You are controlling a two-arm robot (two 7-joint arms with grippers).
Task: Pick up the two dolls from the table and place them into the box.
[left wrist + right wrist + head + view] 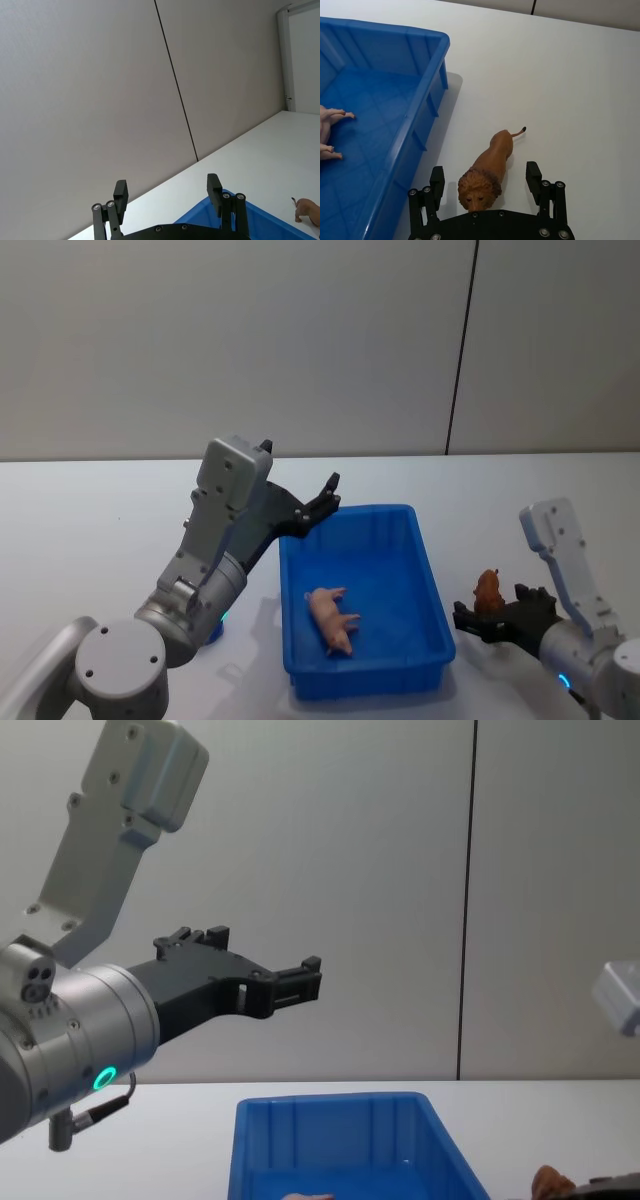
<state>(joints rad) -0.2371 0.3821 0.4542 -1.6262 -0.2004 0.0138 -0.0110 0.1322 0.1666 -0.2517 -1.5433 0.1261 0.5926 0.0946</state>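
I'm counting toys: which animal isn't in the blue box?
The brown lion, on the table at the right gripper; the pink doll lies in the box.

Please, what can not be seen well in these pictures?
pink doll: right wrist view, the picture's edge cuts off its body; chest view, the bottom edge leaves a sliver.
brown doll: chest view, bottom edge cuts it; left wrist view, the edge cuts it.

Arms: left claw (328, 496) raised, fingers spread wide — right claw (485, 171) low, fingers apart.
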